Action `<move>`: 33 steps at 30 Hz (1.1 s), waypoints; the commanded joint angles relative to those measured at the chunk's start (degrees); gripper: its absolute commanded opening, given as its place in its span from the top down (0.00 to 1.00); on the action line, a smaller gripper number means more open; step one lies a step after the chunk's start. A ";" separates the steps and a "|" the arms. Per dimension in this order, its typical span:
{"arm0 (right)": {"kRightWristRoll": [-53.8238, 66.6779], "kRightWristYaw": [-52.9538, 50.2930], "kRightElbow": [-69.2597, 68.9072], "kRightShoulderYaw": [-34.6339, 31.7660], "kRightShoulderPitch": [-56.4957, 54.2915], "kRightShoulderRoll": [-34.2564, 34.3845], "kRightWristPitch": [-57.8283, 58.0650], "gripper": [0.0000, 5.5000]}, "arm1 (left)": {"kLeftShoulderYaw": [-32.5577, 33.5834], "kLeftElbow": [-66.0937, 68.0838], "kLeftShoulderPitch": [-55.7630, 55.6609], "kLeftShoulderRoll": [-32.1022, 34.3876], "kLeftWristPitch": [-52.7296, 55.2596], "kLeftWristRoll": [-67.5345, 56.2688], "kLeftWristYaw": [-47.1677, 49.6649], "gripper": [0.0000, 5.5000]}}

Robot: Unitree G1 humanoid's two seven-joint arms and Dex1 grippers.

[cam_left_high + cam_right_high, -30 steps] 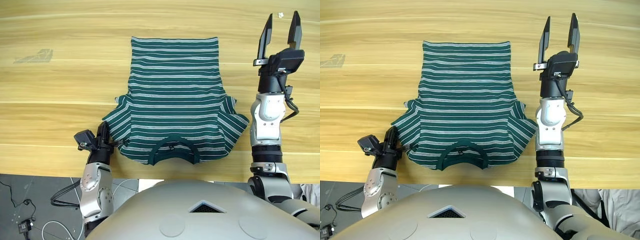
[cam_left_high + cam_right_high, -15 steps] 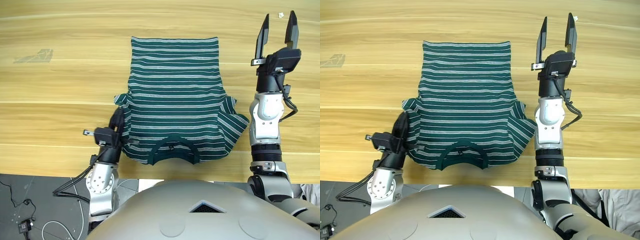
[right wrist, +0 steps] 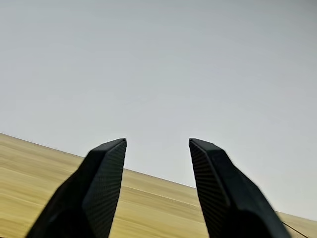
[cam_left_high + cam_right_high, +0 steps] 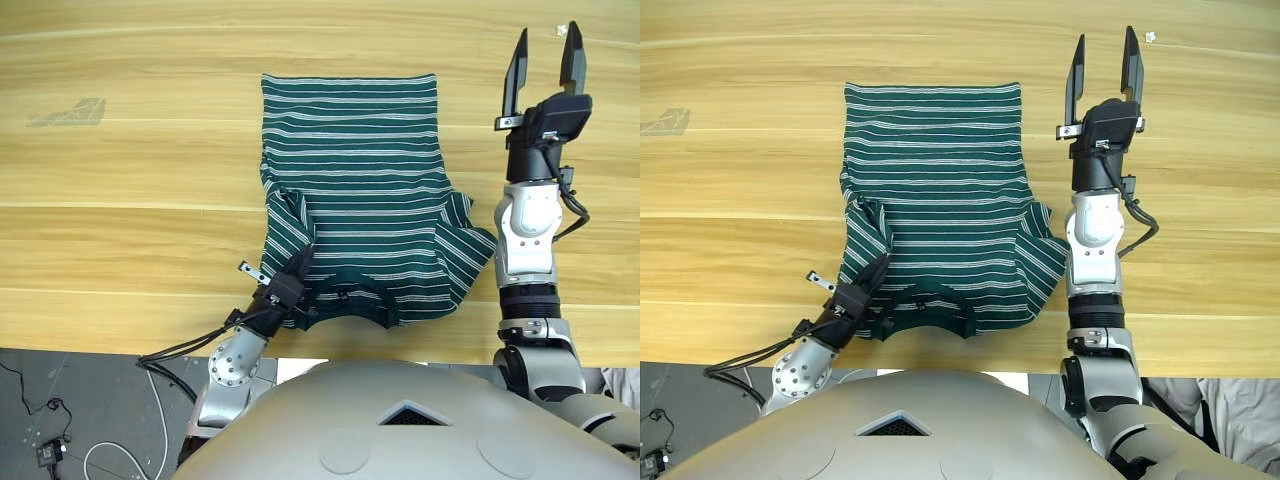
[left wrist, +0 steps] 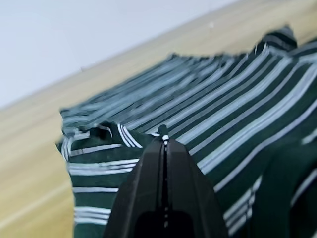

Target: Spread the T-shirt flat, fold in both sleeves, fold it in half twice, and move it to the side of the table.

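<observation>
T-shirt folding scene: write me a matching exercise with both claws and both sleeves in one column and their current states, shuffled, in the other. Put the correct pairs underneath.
Column one:
1. left claw
2. right claw
3. left sleeve
4. right sleeve

Column two:
A. sticking out sideways, not folded
B. open, touching no cloth
C. folded in over the T-shirt
D. shut, pinching striped cloth

Pairs: 1-D, 2-B, 3-C, 4-A
</observation>
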 commanded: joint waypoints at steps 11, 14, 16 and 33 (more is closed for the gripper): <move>0.74 1.70 0.19 -0.35 -0.95 -0.47 0.83 0.58 | -6.06 -7.81 -0.02 6.53 -2.34 -9.98 -7.59 0.71; 8.41 8.33 -4.41 -1.64 3.02 -3.14 6.00 0.58 | -1.09 -13.12 -2.45 4.93 2.14 -20.48 -5.24 0.71; 19.97 18.18 -9.71 -2.50 7.47 -6.77 15.71 0.58 | 5.80 -15.60 -5.44 3.13 5.71 -28.27 -0.94 0.71; 46.48 67.54 -8.57 -12.57 29.31 -28.49 53.80 0.58 | 21.47 -9.23 -7.93 -2.41 7.64 -24.55 9.18 0.71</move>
